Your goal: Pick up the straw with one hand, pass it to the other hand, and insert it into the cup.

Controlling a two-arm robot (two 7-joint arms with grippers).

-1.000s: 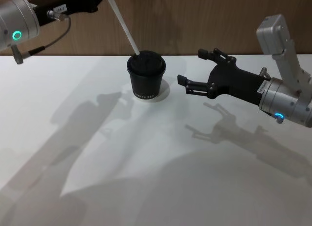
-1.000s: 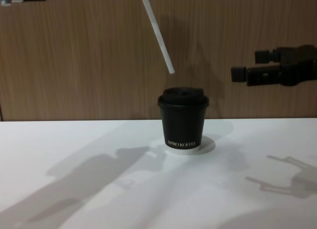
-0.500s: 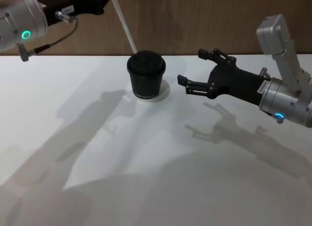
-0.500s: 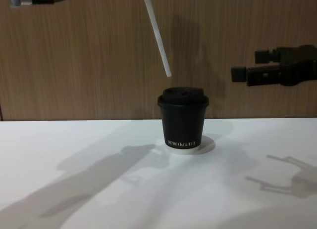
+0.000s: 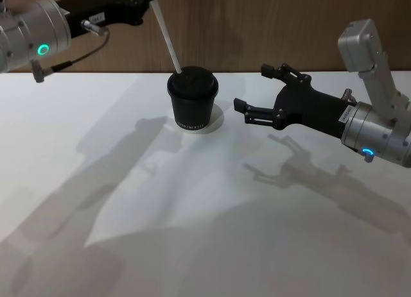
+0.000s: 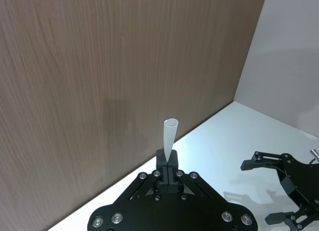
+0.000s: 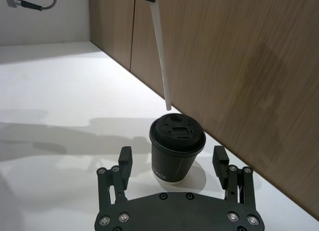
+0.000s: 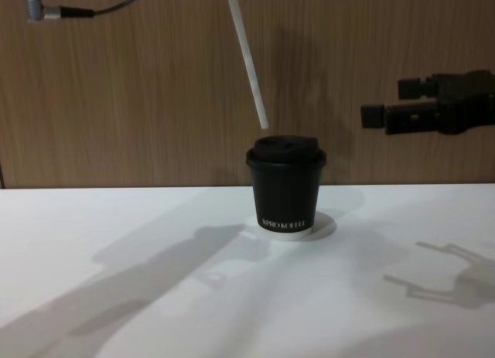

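White straw [image 8: 247, 59] pinched in left gripper [image 6: 167, 167] above black cup [image 8: 285, 185], right gripper [image 5: 257, 92] fingers spread, empty, wood wall [image 8: 155, 87] behind.

White table [image 5: 192, 233], black lidded cup [image 5: 192, 102] upright near its far edge.

A plain test bench in a lab or demo room: bare white table [image 5: 192, 233] set against a wood-panelled wall [image 8: 139, 103].

Cup [image 7: 177, 148] beyond open right gripper [image 7: 174, 163] fingers [image 7: 124, 158].
The straw [image 7: 161, 56] hangs tilted above the lid, its lower tip just clear.
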